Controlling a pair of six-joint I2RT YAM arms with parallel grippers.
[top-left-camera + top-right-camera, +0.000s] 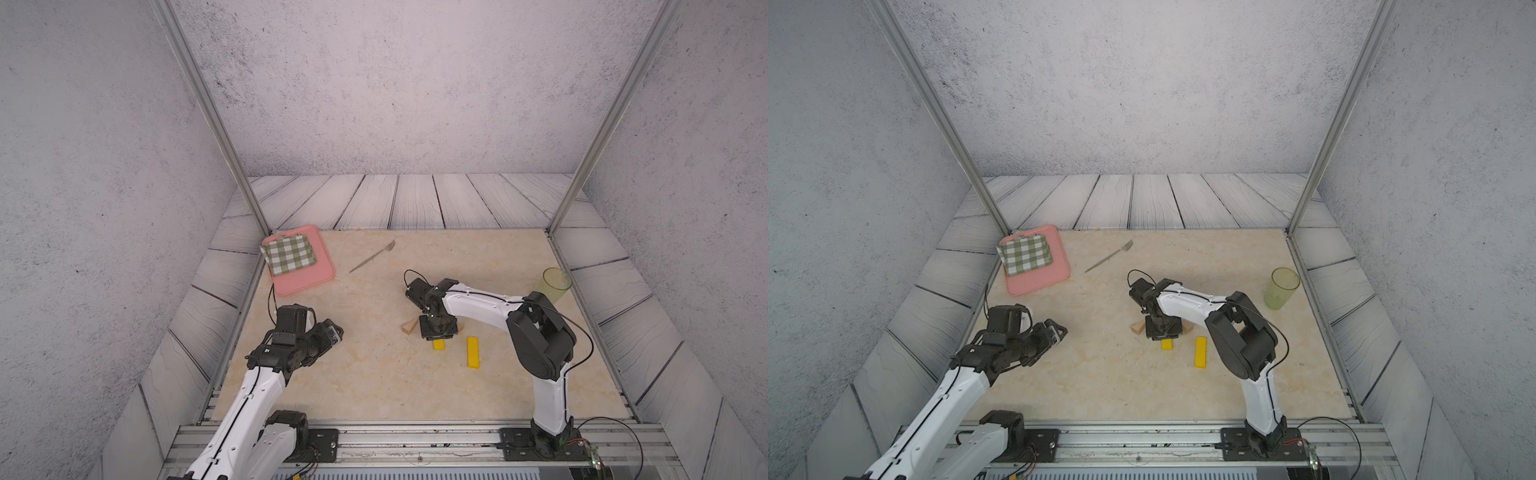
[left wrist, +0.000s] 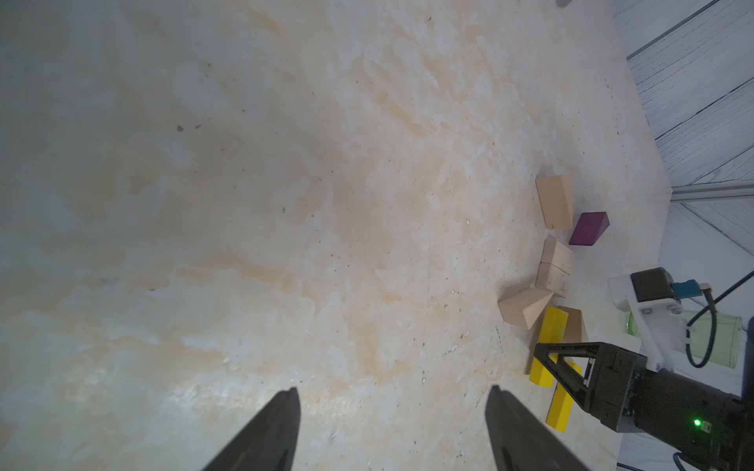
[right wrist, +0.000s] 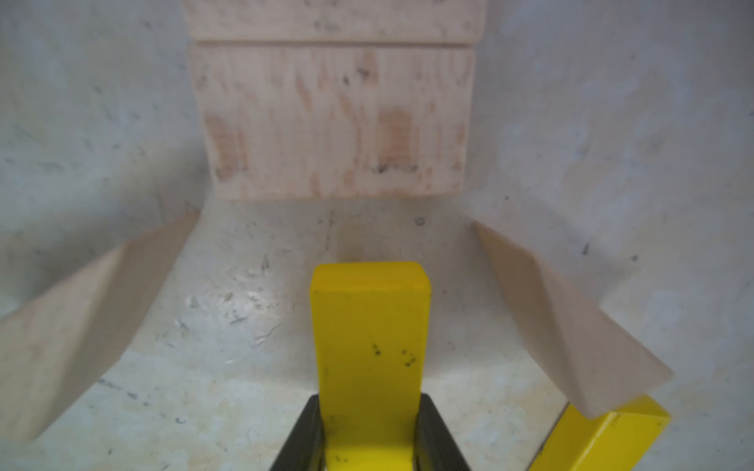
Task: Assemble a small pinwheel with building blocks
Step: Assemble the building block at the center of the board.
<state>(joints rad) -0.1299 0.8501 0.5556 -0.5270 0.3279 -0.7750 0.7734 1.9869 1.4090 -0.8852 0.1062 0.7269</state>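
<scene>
The right end effector is pinching a yellow bar just short of the wedge-flanked tan square on the desk, stem not yet joined, while the left end effector is hovering spread.

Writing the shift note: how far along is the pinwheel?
Done: the two tan blocks lie joined as a square, with three tan wedges and the purple wedge close around it. In hand: the right pincer grips a yellow bar, its end short of the square. Still to do: butt it on, add the second yellow bar. The left pincer is open, empty.
</scene>
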